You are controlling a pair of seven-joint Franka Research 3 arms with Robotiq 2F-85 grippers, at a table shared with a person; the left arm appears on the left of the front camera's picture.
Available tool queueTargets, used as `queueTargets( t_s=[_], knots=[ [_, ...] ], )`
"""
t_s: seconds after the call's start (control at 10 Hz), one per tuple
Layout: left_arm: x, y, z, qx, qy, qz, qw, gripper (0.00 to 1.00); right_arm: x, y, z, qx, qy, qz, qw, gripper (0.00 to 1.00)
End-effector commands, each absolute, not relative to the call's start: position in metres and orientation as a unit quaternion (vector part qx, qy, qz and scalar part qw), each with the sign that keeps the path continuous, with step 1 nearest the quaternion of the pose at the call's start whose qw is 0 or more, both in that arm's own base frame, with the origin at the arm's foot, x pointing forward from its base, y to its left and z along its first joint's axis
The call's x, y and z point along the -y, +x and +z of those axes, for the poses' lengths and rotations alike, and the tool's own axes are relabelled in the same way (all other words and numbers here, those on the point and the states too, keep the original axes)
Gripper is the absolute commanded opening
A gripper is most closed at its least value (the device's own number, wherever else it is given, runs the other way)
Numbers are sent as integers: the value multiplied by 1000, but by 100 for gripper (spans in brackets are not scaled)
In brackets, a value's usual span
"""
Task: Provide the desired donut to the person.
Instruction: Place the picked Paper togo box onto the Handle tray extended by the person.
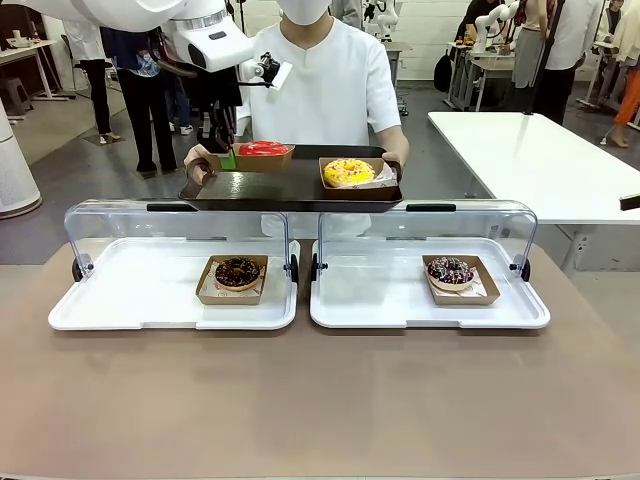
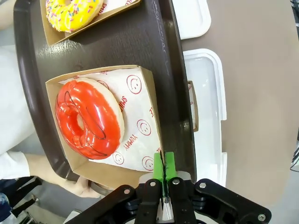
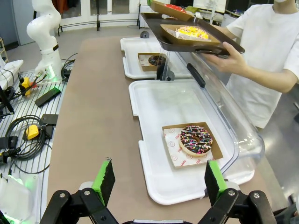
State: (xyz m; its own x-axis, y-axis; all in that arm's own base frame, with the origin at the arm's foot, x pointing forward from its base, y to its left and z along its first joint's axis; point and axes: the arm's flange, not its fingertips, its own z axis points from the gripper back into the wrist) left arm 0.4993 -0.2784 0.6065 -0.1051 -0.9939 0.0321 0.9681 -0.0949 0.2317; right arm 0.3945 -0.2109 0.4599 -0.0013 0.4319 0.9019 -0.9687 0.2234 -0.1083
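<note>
My left tool (image 2: 163,179) pinched shut above the tray's (image 2: 32,93) near rim; red donut (image 2: 88,119) soft, so grip its stiff carton (image 2: 147,107) edge.

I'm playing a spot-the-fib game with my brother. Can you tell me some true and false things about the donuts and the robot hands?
1. The red donut sits in a paper box on the dark tray the person holds. True.
2. The left gripper is wide open. False: its green pads are pressed together at the edge of the red donut's box.
3. A yellow donut with sprinkles is also on the dark tray. True.
4. The right gripper is holding the sprinkled chocolate donut. False: it is open and empty, apart from that donut, which rests in its box on a white tray.
5. Both white trays on the table have no donuts. False: each holds one chocolate donut.
</note>
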Motion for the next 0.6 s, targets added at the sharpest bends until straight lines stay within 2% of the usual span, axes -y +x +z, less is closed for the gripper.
queueTargets(
  t_s=[0.0,0.2,0.5],
  knots=[
    [278,499,607,97,66,-737,666,1,210,394,461,447,306,540,644,100],
    [278,519,609,90,19,-731,676,1,210,394,461,447,306,540,644,100],
    [281,533,608,88,18,-721,687,1,210,394,461,447,306,540,644,100]
  ],
)
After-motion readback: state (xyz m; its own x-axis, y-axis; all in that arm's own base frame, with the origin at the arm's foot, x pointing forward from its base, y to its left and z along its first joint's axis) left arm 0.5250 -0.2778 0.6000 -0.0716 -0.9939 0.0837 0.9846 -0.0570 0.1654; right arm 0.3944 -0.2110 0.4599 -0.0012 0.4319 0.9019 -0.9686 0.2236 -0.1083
